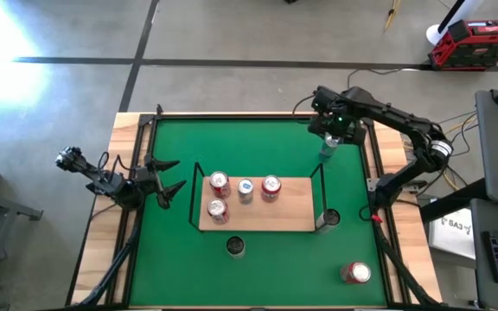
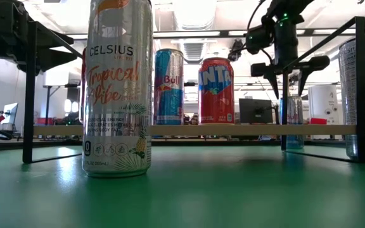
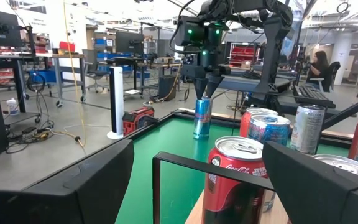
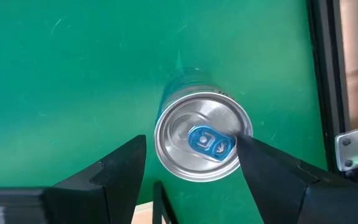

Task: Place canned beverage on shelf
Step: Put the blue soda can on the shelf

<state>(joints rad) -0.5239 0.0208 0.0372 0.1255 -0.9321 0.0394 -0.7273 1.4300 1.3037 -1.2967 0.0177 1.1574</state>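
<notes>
Right claw point(image 4: 191, 163) open, poised directly above the slim blue can point(image 4: 202, 144), upright on the green mat point(image 1: 258, 142) at the far right of the surface, just off the shelf's back-right corner. Best lowered straight down until the fingers point(image 4: 114, 167) straddle the can body evenly, then closed below the rim, lifted clear of the black wire frame point(image 1: 319, 194), and set onto bare board beside the four cans already there. Left claw point(image 1: 169, 177) open, idle left of the shelf.
</notes>
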